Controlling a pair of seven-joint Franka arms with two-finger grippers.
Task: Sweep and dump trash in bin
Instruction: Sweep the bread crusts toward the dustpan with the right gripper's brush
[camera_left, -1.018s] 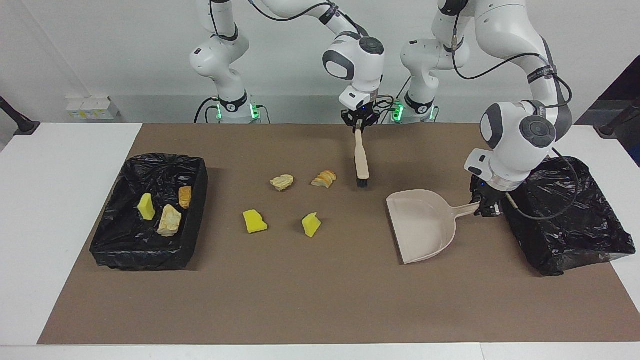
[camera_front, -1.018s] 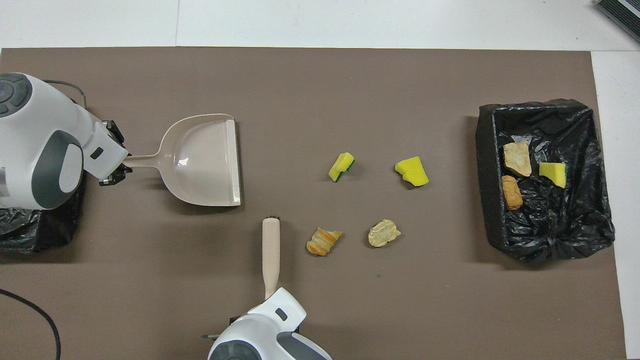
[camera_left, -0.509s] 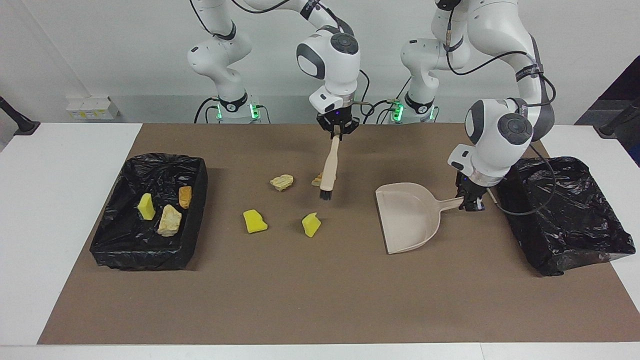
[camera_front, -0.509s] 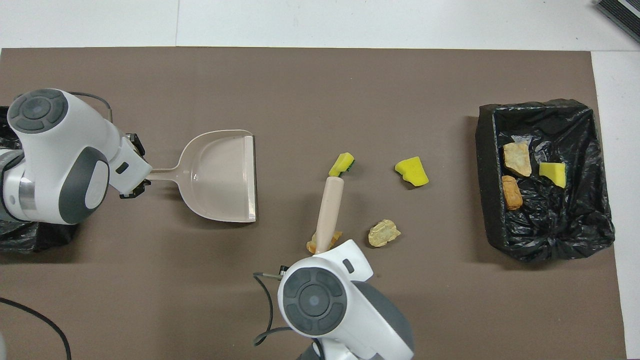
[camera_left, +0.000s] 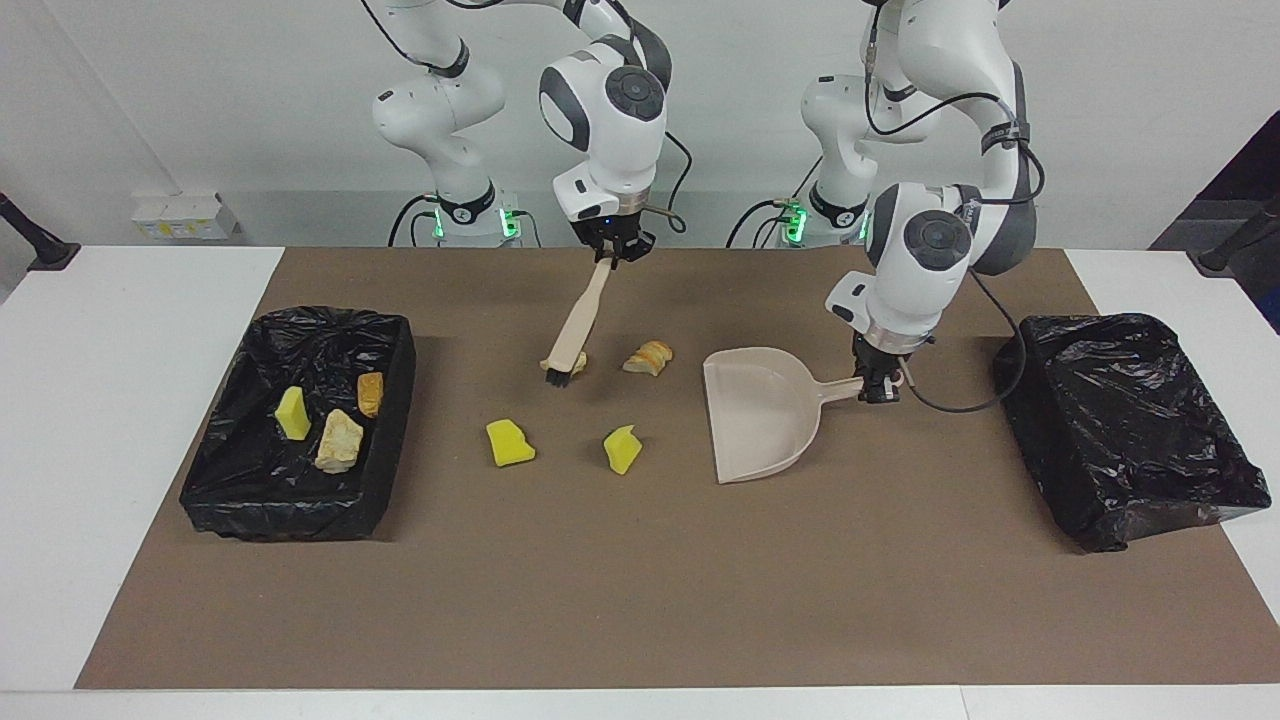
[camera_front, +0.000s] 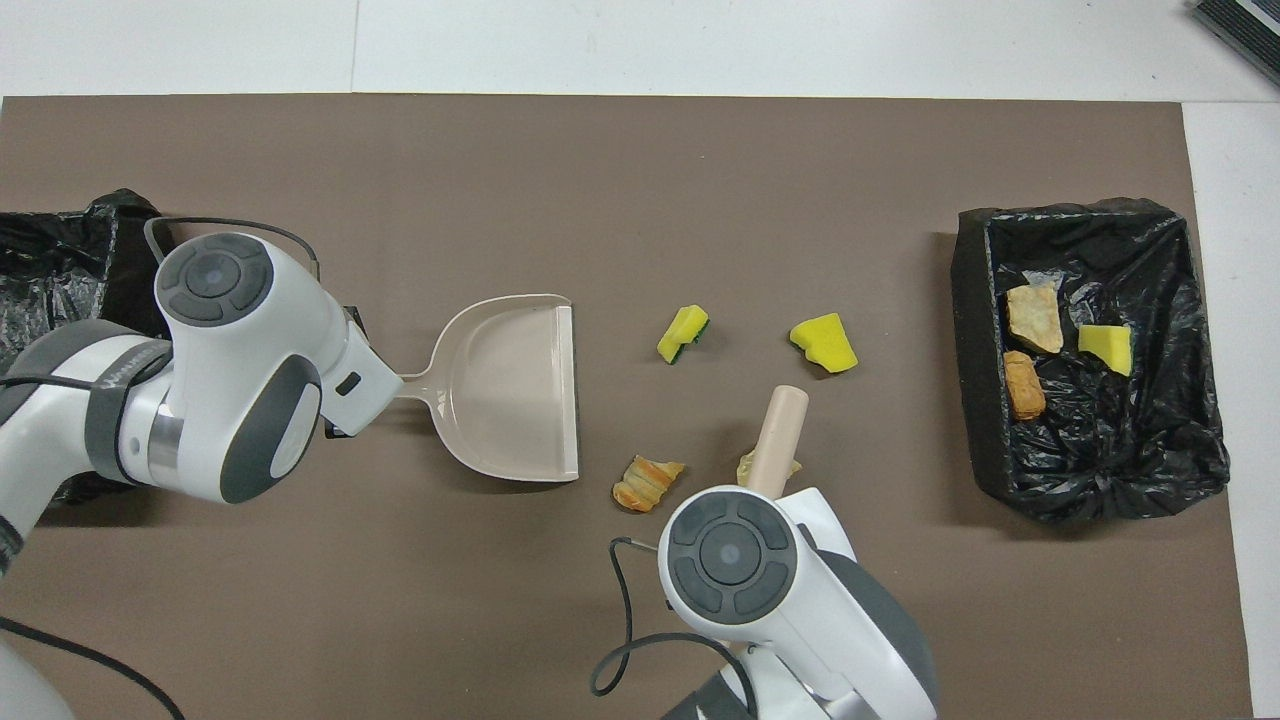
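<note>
Facing view only: brush (camera_left: 570, 335) bristles

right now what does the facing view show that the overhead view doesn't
Only the facing view shows the right gripper shut on the brush handle, the left gripper shut on the dustpan handle, and the brush bristles at the beige lump. Only the overhead view shows a green edge on the sponge wedge nearest the dustpan. Both show four loose pieces on the mat and three in the bin at the right arm's end.
</note>
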